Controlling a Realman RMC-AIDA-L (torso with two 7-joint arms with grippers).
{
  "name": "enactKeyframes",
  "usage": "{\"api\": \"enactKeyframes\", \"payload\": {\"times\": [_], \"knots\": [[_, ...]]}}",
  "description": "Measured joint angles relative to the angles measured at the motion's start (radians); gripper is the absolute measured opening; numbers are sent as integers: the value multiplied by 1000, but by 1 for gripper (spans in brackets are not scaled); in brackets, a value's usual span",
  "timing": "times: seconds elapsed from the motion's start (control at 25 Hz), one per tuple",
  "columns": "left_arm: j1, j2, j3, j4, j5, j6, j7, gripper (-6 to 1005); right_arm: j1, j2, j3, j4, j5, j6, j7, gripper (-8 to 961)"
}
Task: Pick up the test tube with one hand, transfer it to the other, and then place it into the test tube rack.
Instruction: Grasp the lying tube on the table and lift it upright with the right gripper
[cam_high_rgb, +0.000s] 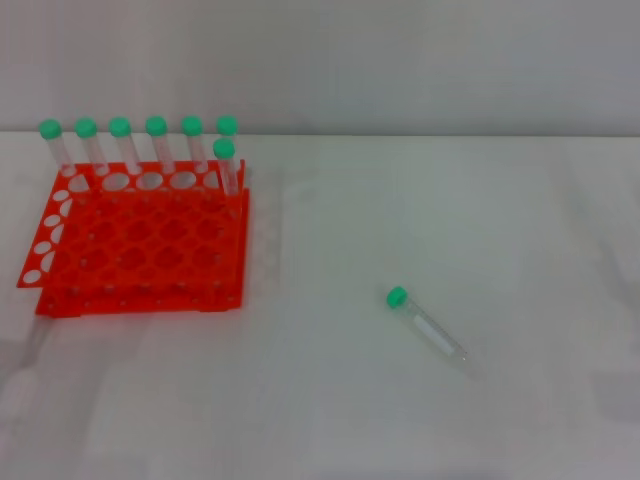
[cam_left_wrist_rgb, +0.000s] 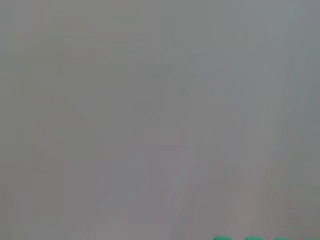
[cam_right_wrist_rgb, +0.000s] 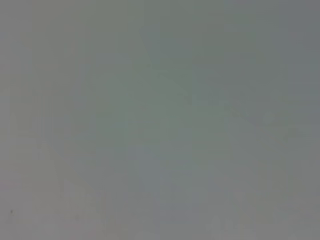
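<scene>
A clear test tube with a green cap lies flat on the white table, right of centre, its cap towards the rack and its tip pointing to the near right. The orange-red test tube rack stands at the left. Several green-capped tubes stand upright along its far row, and one more stands at its far right corner. Neither gripper shows in the head view. The left wrist view shows only grey and a thin strip of green caps at one edge. The right wrist view shows only plain grey.
The white table stretches from the rack to the right edge, with a grey wall behind it. The lying tube is about two hands' widths right of the rack's near corner.
</scene>
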Motion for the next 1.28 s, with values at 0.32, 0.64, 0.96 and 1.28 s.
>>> {"api": "enactKeyframes", "payload": {"times": [0.32, 0.64, 0.96, 1.28], "knots": [[2, -2, 0, -35, -4, 37, -1, 864, 6, -1, -10, 5, 0, 21, 0, 864], [3, -4, 0, -71, -5, 36, -1, 869, 1, -1, -15, 6, 0, 35, 6, 862], [0, -5, -16, -120, -15, 30, -3, 869, -10, -9, -171, -38, -2, 87, 53, 859], [10, -6, -25, -126, -26, 35, -5, 869, -110, -44, -442, -403, -70, 45, 449, 857]]}}
